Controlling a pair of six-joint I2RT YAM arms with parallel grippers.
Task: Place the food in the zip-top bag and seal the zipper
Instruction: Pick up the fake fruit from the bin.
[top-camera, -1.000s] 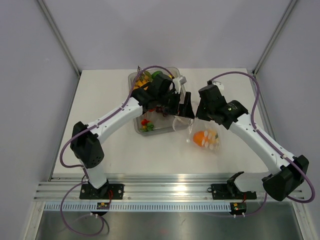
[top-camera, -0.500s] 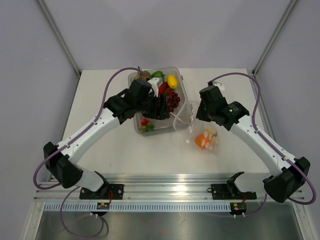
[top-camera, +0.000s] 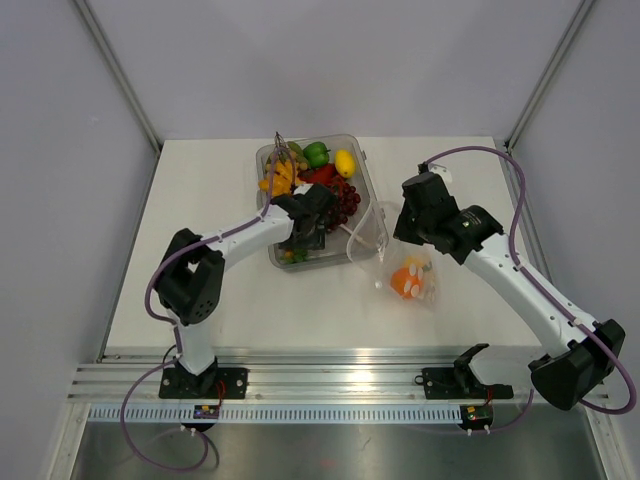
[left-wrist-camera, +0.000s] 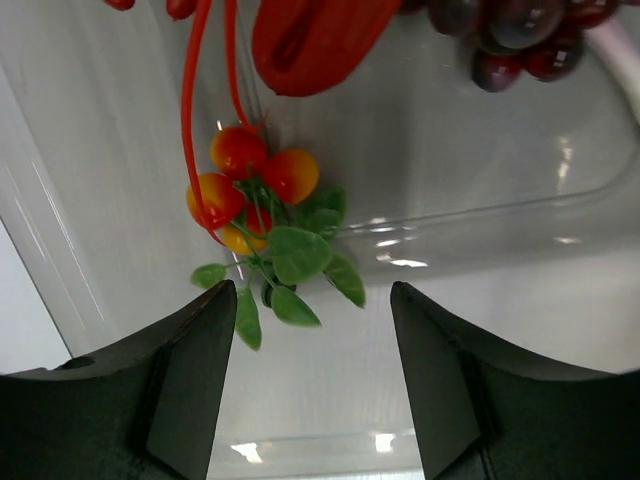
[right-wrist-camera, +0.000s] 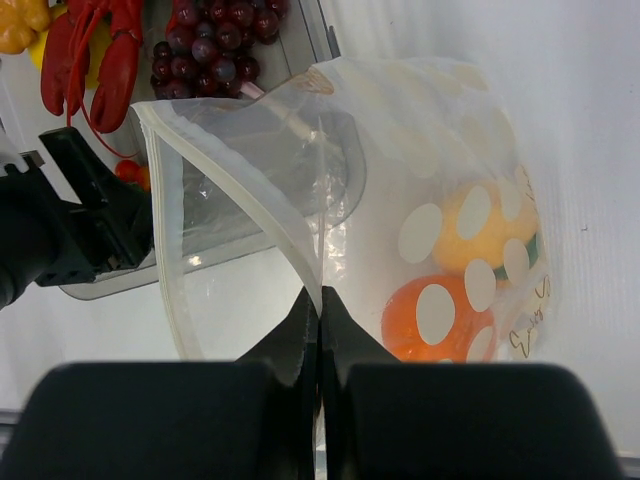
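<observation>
Left claw (left-wrist-camera: 312, 300): jaws apart, nothing held, poised over a leafy cluster of small red and orange fruits (left-wrist-camera: 250, 185) at the tray's (top-camera: 362, 172) 6 o'clock end.

Right claw (right-wrist-camera: 318, 305): pinched together on the bag's (right-wrist-camera: 440, 190) mouth edge, holding the zipper (right-wrist-camera: 225, 180) strip lifted and the mouth gaping toward the tray. The bag lies on the table (top-camera: 200, 200) at the tray's 4 o'clock.

Progress: an orange (right-wrist-camera: 425, 320) and a yellow piece (right-wrist-camera: 480, 230) are inside. Grapes (top-camera: 345, 203), lemon (top-camera: 344, 162) and green pepper (top-camera: 316, 152) lie in the tray. The zipper is unsealed, so most of the work appears outstanding.

Left arm is folded sharply, elbow at 8 o'clock. Right arm reaches in from 5 o'clock.
</observation>
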